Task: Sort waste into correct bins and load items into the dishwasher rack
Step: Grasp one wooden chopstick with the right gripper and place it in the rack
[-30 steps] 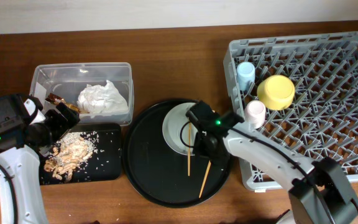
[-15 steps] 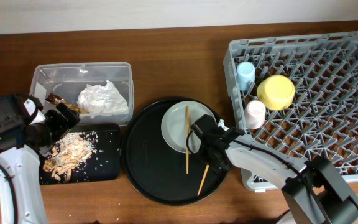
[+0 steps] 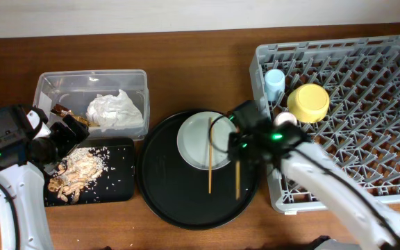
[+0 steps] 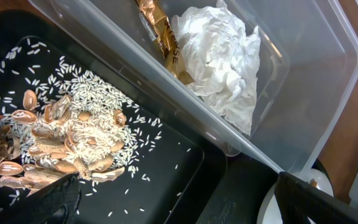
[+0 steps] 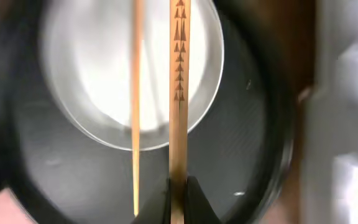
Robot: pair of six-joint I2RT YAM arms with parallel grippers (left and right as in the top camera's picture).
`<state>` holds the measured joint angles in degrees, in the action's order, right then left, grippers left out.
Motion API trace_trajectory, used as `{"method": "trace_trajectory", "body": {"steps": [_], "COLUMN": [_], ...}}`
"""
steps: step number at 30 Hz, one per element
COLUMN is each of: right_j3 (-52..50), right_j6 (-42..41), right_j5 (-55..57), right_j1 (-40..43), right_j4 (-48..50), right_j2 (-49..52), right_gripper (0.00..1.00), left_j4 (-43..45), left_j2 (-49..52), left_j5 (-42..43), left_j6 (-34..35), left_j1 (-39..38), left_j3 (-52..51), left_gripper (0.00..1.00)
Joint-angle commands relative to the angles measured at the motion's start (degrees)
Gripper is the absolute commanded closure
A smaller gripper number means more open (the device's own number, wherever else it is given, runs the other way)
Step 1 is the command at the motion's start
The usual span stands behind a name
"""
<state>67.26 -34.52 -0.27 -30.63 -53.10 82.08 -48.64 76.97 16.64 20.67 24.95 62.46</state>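
Observation:
My right gripper (image 5: 179, 193) is shut on one wooden chopstick (image 5: 179, 87) and holds it above the big round black tray (image 3: 165, 201); it shows in the overhead view (image 3: 237, 177) too. The second chopstick (image 3: 210, 156) lies across the white plate (image 3: 193, 142) on that tray. My left gripper (image 4: 173, 205) is open over the shallow black tray (image 3: 117, 184), which holds tan food scraps (image 3: 75, 170). The clear tub (image 3: 92, 80) holds the white napkin (image 3: 117, 110) and the brown-and-gold wrapper (image 4: 160, 34). The blue cup (image 3: 274, 83), pink cup (image 3: 283, 119) and yellow bowl (image 3: 308, 103) sit in the grey rack (image 3: 367, 118).
The rack takes up the table's right side and the round tray the middle. The two bins stand at the left, the tub behind the black tray. Rice grains (image 4: 73, 87) are scattered over the black tray.
My right gripper has taken hold of one chopstick and lifted it off the round tray, moving right toward the rack. The left arm has not moved.

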Motion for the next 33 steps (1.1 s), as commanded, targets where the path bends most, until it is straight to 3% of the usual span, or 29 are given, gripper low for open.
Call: {"method": "trace_trajectory", "body": {"steps": [1, 5, 8, 11, 17, 19, 20, 21, 22, 25, 33], "right_j3": [4.6, 5.0, 5.0, 5.0, 5.0, 5.0, 5.0, 5.0, 5.0, 5.4, 12.6], "right_j6": [20.5, 43.1, 53.7, 55.7, 60.2, 60.2, 60.2, 60.0, 60.0, 59.2, 54.0], "right_j5": [9.5, 21.9, 22.8, 22.8, 15.5, 15.0, 15.0, 15.0, 15.0, 13.3, -20.1], "right_j1": [6.9, 16.9, 24.5, 32.2, 39.9, 41.4, 42.0, 42.3, 42.3, 41.8, 34.6], "right_j4": [-2.2, -1.5, 0.5, 4.7, 10.0, 11.1, 11.9, 12.3, 13.0, 13.4, 4.2], "right_j2": [-5.0, -6.6, -4.8, -1.2, 6.3, 8.7, 10.0, 10.6, 11.0, 10.5, 5.3], "right_gripper": [0.96, 0.96, 0.96, 0.96, 0.96, 0.71, 0.51, 0.06, 0.01, 0.01, 0.01], "left_j4": [0.1, 0.1, 0.1, 0.1, 0.1, 0.1, 0.1, 0.1, 0.1, 0.1, 0.1], "left_j2": [-0.6, -0.6, -0.6, -0.6, -0.6, -0.6, -0.6, -0.6, -0.6, -0.6, -0.6], "left_j5": [0.0, 0.0, 0.0, 0.0, 0.0, 0.0, 0.0, 0.0, 0.0, 0.0, 0.0], "left_j6": [0.5, 0.5, 0.5, 0.5, 0.5, 0.5, 0.5, 0.5, 0.5, 0.5, 0.5], "left_j1": [0.3, 0.3, 0.3, 0.3, 0.3, 0.3, 0.3, 0.3, 0.3, 0.3, 0.3], "left_j3": [0.1, 0.1, 0.1, 0.1, 0.1, 0.1, 0.1, 0.1, 0.1, 0.1, 0.1], "left_gripper": [0.01, 0.01, 0.01, 0.01, 0.01, 0.01, 0.01, 0.01, 0.01, 0.01, 0.01]}}
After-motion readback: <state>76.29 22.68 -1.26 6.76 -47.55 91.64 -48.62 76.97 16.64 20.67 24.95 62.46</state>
